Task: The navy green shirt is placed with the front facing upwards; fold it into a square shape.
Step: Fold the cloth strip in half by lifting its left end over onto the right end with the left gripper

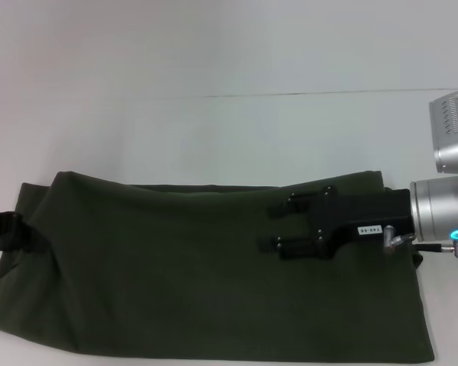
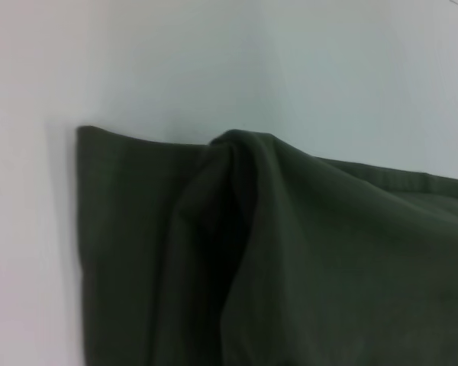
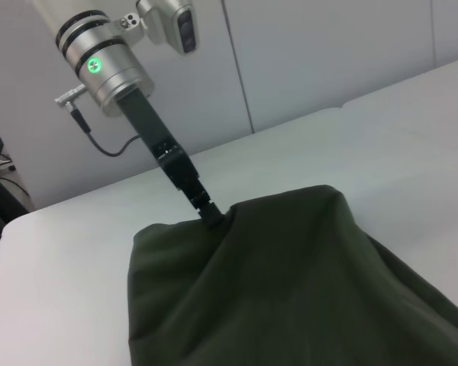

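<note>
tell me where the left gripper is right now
In the head view the left gripper is at the far left edge, at the left end of the navy green shirt, lifting a fold of cloth.

surface: white table [image 1: 214, 130] | on it: navy green shirt [image 1: 175, 274], folded, spread flat across near side

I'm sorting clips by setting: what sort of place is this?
Probably a lab test bench: a bare white table, plain pale wall panels, and only the navy green shirt laid out.

Robot lab or test room, plain white table [image 1: 214, 61], bare pale panelled wall [image 3: 328, 53], cabled arm
</note>
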You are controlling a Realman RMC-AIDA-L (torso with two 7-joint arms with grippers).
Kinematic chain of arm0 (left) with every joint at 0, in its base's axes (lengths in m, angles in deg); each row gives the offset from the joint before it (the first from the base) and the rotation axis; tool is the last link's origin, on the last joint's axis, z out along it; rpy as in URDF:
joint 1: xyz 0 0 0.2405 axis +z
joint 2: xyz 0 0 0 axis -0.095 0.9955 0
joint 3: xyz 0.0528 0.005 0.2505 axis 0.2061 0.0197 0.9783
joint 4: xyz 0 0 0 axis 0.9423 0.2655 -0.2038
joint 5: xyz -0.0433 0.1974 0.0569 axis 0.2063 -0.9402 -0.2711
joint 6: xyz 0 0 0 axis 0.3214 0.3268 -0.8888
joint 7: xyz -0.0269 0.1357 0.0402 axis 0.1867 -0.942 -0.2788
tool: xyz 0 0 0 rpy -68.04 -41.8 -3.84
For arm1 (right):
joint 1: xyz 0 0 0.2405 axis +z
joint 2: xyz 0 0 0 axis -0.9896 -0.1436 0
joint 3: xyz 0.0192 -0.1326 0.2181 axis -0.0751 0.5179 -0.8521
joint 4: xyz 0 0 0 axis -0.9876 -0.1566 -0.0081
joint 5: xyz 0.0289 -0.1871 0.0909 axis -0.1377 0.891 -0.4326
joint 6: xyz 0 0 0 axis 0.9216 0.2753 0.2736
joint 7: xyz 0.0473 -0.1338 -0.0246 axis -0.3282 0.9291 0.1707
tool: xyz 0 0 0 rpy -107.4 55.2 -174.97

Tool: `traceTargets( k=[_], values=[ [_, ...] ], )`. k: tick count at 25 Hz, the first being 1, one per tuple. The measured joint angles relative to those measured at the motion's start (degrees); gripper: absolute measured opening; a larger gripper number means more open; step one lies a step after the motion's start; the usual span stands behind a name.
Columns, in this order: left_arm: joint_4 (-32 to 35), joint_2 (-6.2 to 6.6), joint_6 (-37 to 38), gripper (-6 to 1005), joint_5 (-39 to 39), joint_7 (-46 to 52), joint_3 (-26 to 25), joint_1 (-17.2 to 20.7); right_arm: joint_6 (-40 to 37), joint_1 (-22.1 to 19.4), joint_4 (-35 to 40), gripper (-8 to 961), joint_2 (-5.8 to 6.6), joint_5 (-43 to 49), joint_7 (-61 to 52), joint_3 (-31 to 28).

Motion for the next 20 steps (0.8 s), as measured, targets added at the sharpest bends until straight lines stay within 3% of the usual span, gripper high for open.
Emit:
traceTargets(
  k=[5, 13, 20],
  values=[
    [1.6, 0.03, -2.1, 54, -2.3, 1.6, 0.1, 0.7, 0.2, 0.1, -0.3, 703, 0.03, -0.5, 0.1, 0.0],
    [6.4, -1.53, -4.0, 58, -7.7, 5.5, 1.2, 1.9, 0.0, -0.1, -0.2, 703, 0.14, -1.7, 0.1, -0.2],
    [6.7, -1.3, -2.1, 61, -6.3, 6.4, 1.0, 1.9, -0.2, -0.4, 0.1, 702, 0.27, -2.1, 0.1, 0.0]
  ],
)
